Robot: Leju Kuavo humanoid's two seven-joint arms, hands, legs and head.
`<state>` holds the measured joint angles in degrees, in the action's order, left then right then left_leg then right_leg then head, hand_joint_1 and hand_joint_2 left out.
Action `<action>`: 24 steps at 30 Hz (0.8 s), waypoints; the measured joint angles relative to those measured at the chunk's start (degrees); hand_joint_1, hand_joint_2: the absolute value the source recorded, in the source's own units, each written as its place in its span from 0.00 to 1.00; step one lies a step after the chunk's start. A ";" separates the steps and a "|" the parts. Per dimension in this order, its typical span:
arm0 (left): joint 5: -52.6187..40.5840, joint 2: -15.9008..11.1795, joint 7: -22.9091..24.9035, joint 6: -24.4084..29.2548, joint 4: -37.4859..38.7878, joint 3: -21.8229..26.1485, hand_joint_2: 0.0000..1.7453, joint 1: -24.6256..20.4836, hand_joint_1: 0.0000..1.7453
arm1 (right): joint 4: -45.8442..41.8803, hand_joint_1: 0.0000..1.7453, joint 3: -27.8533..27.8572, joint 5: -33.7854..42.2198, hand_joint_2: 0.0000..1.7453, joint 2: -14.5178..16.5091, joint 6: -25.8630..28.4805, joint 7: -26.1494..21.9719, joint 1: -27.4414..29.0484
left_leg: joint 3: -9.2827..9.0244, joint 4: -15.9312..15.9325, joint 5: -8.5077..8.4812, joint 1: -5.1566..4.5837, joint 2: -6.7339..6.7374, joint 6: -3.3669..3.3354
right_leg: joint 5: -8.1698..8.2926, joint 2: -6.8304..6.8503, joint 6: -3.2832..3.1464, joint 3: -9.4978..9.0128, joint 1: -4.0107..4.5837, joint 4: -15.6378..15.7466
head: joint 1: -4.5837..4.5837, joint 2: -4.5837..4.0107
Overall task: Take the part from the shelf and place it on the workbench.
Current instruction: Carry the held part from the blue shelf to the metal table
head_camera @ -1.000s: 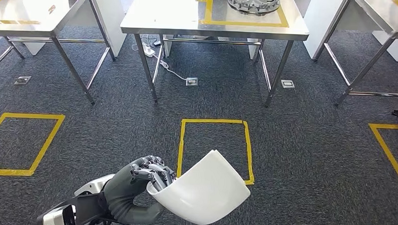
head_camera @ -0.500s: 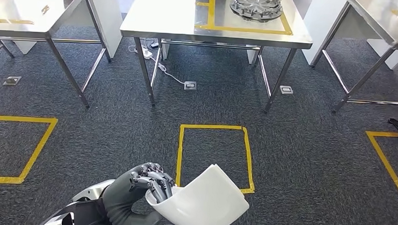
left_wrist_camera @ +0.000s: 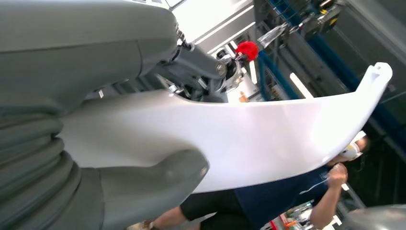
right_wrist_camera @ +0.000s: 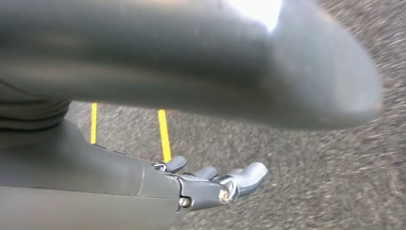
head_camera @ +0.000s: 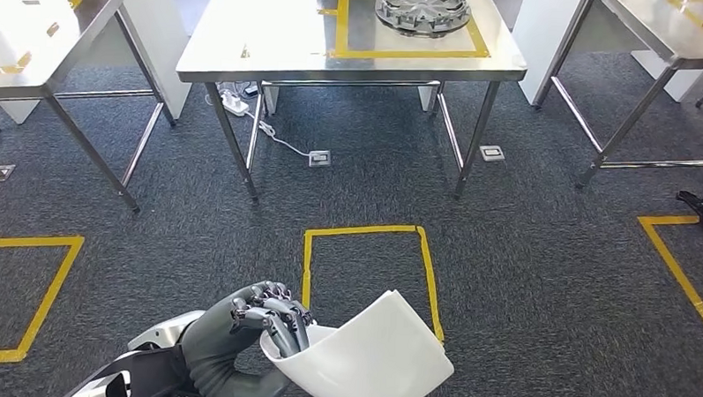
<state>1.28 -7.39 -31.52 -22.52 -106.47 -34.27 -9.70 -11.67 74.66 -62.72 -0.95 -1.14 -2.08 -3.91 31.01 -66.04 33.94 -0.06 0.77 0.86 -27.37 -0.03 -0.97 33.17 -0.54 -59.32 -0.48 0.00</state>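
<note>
Left hand (head_camera: 254,323) low in the head view, fingers (head_camera: 277,319) curled over the near edge of the part (head_camera: 369,358), thumb under it, a firm hold. The part is a curved white shell, carried in the air over the dark carpet (head_camera: 540,258), its hollow side turned up. Its long axis runs from the hand away to the robot's right and a little forward, far corner pointing toward the yellow floor square (head_camera: 371,230) straight ahead. In the left wrist view the shell (left_wrist_camera: 249,139) sweeps away from the thumb (left_wrist_camera: 158,177) in a long arc, ending in a small notched tab at the far tip; a person (left_wrist_camera: 268,201) in dark blue stands beyond it. Ahead, across the carpet, stands the workbench (head_camera: 274,46), steel top, with a yellow taped frame (head_camera: 406,52) and a round metal piece (head_camera: 423,7) sitting inside it. Another steel table (head_camera: 45,29) sits to the left, one more (head_camera: 654,32) to the right. A white cable (head_camera: 279,141) trails under the workbench to a floor socket (head_camera: 318,158). Right hand (right_wrist_camera: 210,184) hangs over the carpet, fingers apart and lightly bent, holding nothing.
</note>
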 joint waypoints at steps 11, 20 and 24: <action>0.27 0.23 0.90 -0.55 -0.01 -0.07 1.00 -0.84 1.00 | 0.00 0.00 1.16 0.76 0.00 0.82 0.17 0.34 0.01 | 3.32 6.50 -6.20 -0.34 -2.08 -1.62 | -2.85 -3.14 1.85 -3.06 -0.18 -0.18 | -0.51 0.00; 0.29 0.67 0.90 -0.89 -0.03 -0.13 1.00 -1.14 1.00 | -0.02 0.00 1.22 0.68 0.00 1.11 -0.02 0.26 0.02 | -0.91 7.71 -4.62 0.06 -0.58 -2.91 | -5.40 -0.67 3.47 7.05 -0.25 -13.17 | 0.39 0.00; 0.29 0.69 0.96 -0.96 0.03 -0.14 1.00 -1.20 1.00 | -0.02 0.00 1.24 0.62 0.00 1.13 -0.04 0.30 -0.03 | -2.94 7.82 -2.69 0.03 -0.24 -2.00 | 1.96 0.24 2.76 3.21 -0.11 -0.67 | 0.67 0.00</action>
<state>1.57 -6.70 -30.57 -23.48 -106.44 -34.41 -10.90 -11.69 75.90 -62.11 0.19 -1.19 -1.78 -3.94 28.06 -58.22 31.24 -0.04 0.53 -1.14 -25.41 0.21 1.79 36.37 -0.66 -59.99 0.20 0.00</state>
